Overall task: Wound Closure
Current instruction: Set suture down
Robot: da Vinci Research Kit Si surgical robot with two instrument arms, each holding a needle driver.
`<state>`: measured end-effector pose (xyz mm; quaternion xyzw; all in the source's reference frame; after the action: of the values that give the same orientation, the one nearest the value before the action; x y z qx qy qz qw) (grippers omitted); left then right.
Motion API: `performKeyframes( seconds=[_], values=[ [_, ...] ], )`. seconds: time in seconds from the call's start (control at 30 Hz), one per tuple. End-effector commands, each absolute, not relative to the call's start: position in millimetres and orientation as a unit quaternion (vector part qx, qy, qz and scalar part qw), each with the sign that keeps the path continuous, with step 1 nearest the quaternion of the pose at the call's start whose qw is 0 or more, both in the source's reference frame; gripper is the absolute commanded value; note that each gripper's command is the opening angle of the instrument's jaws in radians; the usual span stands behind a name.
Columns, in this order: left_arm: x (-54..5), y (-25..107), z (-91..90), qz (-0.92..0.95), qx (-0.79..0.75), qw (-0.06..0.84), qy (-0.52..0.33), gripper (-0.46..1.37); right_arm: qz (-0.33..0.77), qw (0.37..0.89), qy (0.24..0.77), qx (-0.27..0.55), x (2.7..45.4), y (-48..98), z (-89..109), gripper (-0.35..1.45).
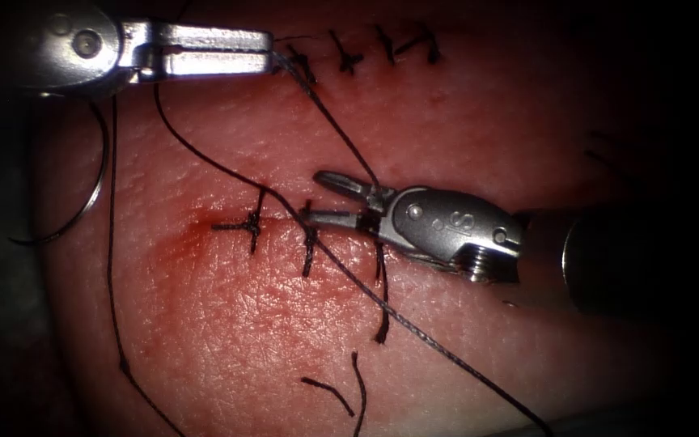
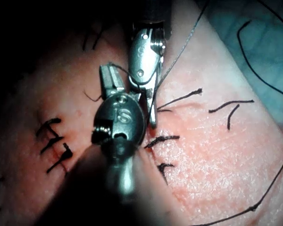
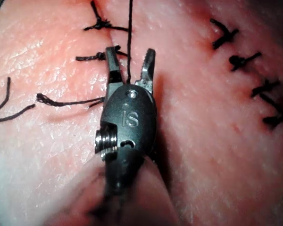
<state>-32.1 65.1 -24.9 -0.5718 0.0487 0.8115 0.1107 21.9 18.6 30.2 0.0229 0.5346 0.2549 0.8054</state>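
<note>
Thread (image 1: 337, 129) runs taut from the left hand (image 1: 264, 53), clamped on it, down between the right hand's (image 1: 317, 198) wide-open jaws just above the cut (image 1: 285, 222), needle (image 1: 82, 202) lying loose off left.

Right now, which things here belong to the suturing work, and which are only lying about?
In use:
- left hand, shut on the thread
- right hand, open with the thread running between its jaws
- cut in the tissue

Lying about:
- needle, free, left of the cut
- cut ends of thread

Bright centre, dark vignetted edges — glare on the metal.
</note>
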Motion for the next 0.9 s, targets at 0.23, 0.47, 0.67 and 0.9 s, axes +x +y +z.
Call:
performKeyframes(
  seconds=[0.23,0.47,0.67,0.9],
  values=[
    [-33.4,65.2,-24.6,0.806,-0.58,0.102,0.06,-0.35,0.273,0.821,0.502,0.003,16.0,19.6,28.8,0.81],
    [-37.0,64.7,-23.8,0.801,-0.591,0.086,0.041,-0.35,0.301,0.835,0.459,-0.027,9.1,19.7,27.4,0.76],
    [-41.0,64.2,-22.3,0.795,-0.6,0.081,0.019,-0.35,0.327,0.836,0.437,-0.056,3.8,19.3,25.7,0.75],
    [-46.0,63.4,-19.3,0.755,-0.648,0.09,-0.04,-0.35,0.342,0.845,0.403,-0.083,-0.8,19.1,23.5,0.69]
  ],
)
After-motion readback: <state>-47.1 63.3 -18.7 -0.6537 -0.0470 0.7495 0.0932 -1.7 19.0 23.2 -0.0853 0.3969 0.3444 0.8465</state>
